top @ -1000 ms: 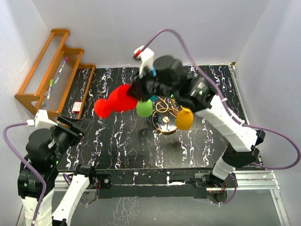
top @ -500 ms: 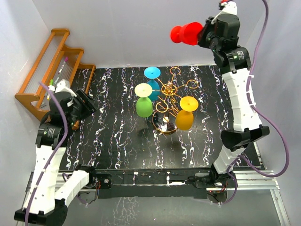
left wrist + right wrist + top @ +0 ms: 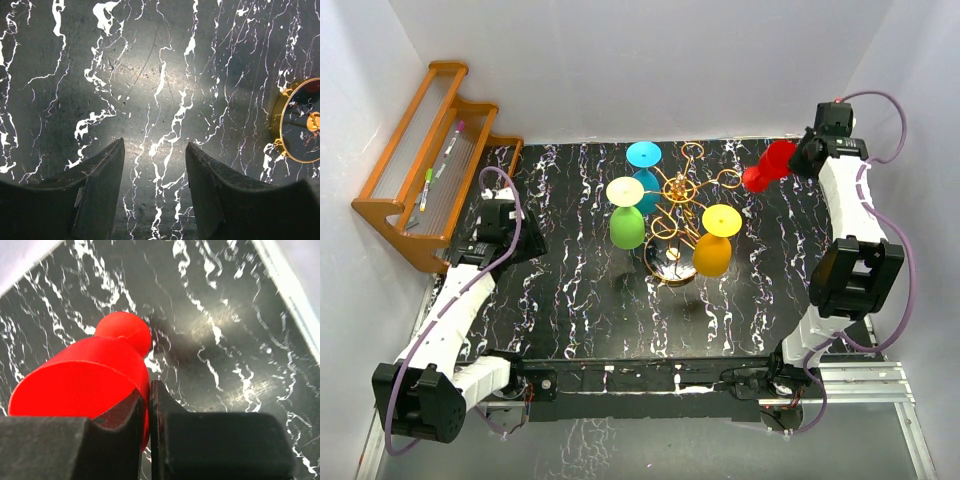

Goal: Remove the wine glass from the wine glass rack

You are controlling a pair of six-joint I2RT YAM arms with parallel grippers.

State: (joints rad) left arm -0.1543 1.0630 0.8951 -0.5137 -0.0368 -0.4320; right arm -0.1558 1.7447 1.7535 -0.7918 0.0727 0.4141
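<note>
The left gripper [image 3: 155,146] hangs with jaws spread over bare bench [image 3: 150,60], at 9 o'clock of the wine glass rack [image 3: 677,190] and well apart from it. Its wrist view cuts off all but an arc of the rack's round base. A green glass [image 3: 627,230], a blue glass [image 3: 644,154] and an orange glass [image 3: 711,253] hang on the rack. At 2 o'clock, clear of the rack, the red wine glass [image 3: 85,375] sits pinched in the closed right gripper [image 3: 149,405]. Whether it touches the bench cannot be told.
</note>
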